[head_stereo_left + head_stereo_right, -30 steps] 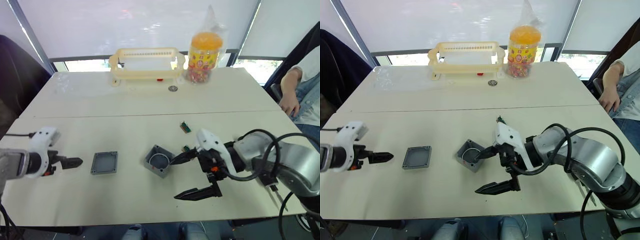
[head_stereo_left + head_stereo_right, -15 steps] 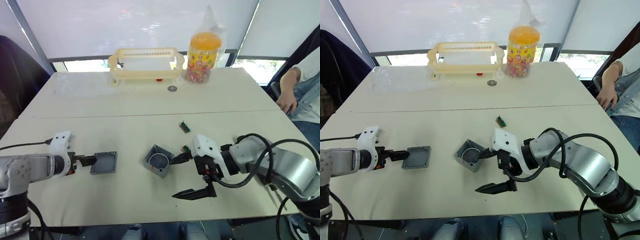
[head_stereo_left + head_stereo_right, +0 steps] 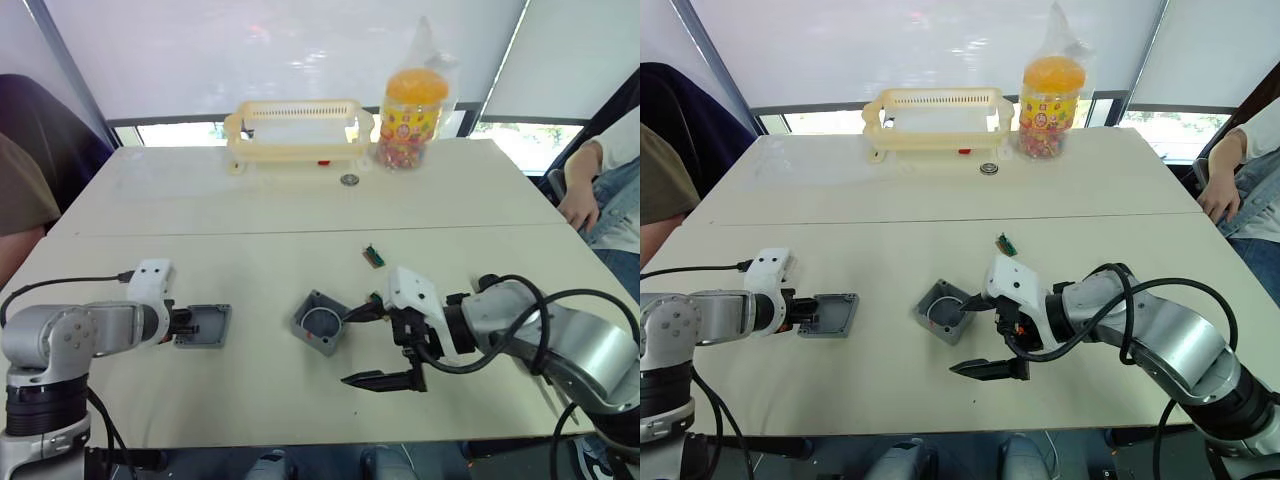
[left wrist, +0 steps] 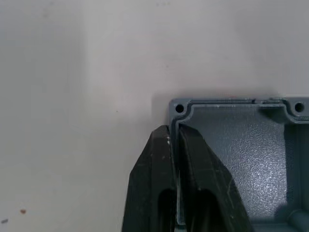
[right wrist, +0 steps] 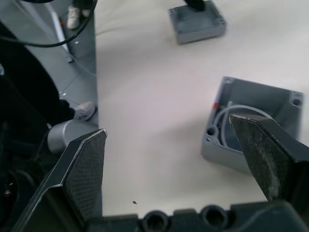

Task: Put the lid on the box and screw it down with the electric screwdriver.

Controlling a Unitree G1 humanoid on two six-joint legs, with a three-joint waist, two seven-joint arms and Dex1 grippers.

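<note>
The lid is grey plastic with a pebbled matt inner face; the table looks smooth and matt.

On the tabletop — one grey lid, one grey box, two small green-brown rectangular pieces, one cream basket, one jar of sweets in a clear bag, one small round metal ring. Two pincers — left, right.
</note>
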